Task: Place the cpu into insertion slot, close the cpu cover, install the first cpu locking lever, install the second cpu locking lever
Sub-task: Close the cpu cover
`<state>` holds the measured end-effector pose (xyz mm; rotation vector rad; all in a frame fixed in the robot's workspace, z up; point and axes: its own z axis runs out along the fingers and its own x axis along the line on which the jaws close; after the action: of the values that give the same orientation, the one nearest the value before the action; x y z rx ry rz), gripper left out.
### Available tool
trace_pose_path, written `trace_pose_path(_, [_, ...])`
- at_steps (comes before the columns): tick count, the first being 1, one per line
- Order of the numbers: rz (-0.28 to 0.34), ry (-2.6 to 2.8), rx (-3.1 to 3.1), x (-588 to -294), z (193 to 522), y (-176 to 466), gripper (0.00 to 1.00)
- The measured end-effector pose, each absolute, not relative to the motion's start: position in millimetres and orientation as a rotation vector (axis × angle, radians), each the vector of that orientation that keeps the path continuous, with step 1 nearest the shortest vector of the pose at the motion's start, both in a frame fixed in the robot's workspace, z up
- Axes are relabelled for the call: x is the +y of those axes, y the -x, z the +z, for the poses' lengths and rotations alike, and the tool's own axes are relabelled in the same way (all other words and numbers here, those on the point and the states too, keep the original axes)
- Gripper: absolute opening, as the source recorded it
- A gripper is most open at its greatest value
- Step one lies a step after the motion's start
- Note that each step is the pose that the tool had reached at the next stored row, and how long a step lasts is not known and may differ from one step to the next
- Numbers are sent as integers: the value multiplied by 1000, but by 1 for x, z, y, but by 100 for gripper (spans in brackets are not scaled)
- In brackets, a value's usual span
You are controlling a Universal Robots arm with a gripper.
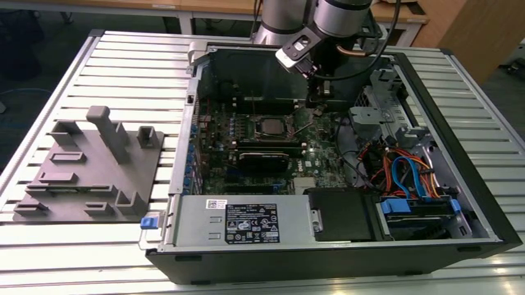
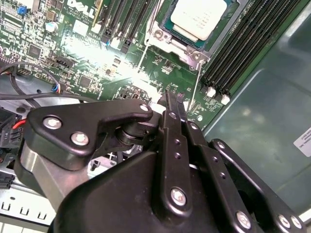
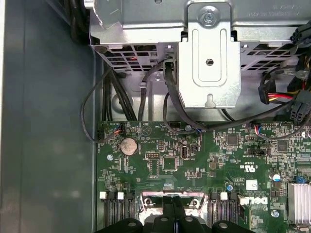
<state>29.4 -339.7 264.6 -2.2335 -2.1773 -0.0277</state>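
Exterior view: the gripper (image 1: 316, 106) hangs inside the case (image 1: 459, 184), just beside the slot (image 1: 250, 126), on the exterior view's right of it. The cpu (image 1: 267, 126) sits in the slot.

Second wrist view: the cover (image 2: 210, 44) lies down around the seated cpu (image 2: 198, 17). Two thin levers (image 2: 198, 80) run from the slot toward the gripper (image 2: 174, 98). The nearer one ends just beside the fingertips. The fingers are pressed together and grip nothing visible.

First wrist view: the gripper (image 3: 173, 200) stands at the edge of the slot (image 3: 150, 201).

second wrist view: cpu (image 2: 199, 17) cut by edge | first wrist view: insertion slot (image 3: 148, 204) mostly behind tool (image 3: 173, 200)
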Motion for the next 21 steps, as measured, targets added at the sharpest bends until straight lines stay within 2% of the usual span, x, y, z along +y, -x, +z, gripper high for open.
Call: trace_pose_path(21, [-28, 2233, -2177, -340, 261, -50, 10])
